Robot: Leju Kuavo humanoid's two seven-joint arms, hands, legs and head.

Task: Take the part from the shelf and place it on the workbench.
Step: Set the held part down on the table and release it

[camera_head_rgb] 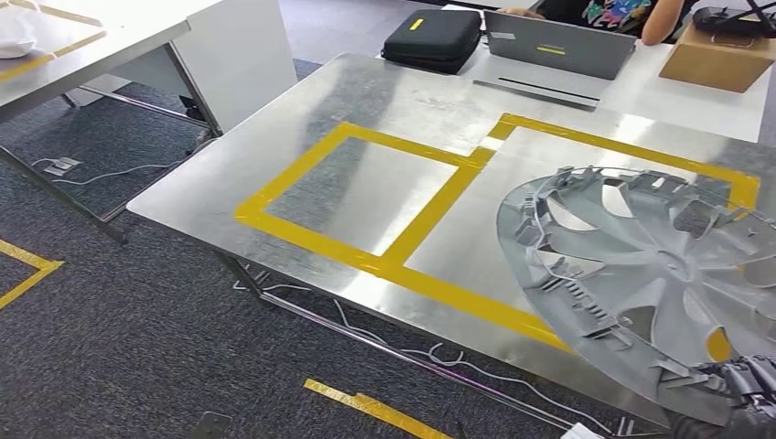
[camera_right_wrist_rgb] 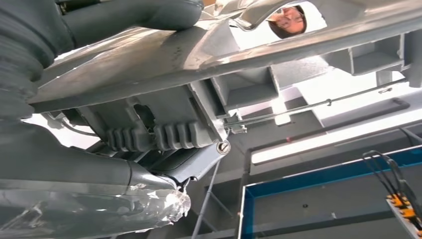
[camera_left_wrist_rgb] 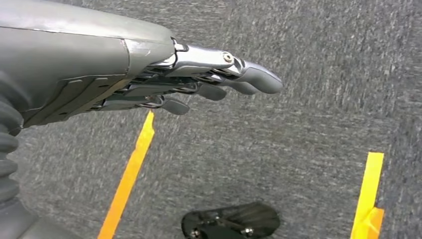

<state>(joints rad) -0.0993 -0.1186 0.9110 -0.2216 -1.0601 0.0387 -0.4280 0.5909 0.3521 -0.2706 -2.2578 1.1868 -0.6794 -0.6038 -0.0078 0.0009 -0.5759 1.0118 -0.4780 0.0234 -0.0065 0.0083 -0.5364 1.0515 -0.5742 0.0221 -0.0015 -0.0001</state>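
I have the hubcap (camera_head_rgb: 641,283) in my right hand (camera_head_rgb: 746,389), gripped at its near rim and hanging tilted over the bench's (camera_head_rgb: 366,91) right taped square (camera_head_rgb: 631,151). My left hand (camera_left_wrist_rgb: 219,82) hangs empty over the carpet, fingers straight and close together. The grip looks thin to me: the cap could pivot and clip the bench edge, or slide off. A laptop (camera_head_rgb: 558,46), black case (camera_head_rgb: 433,38), box (camera_head_rgb: 718,57) and a person's arm (camera_head_rgb: 663,23) sit at the far side, well apart.

Shiny metal table (camera_head_rgb: 366,101) marked with yellow tape squares (camera_head_rgb: 366,197), grey carpet floor (camera_head_rgb: 119,329) beneath, loose white cables (camera_head_rgb: 439,361) trailing under it
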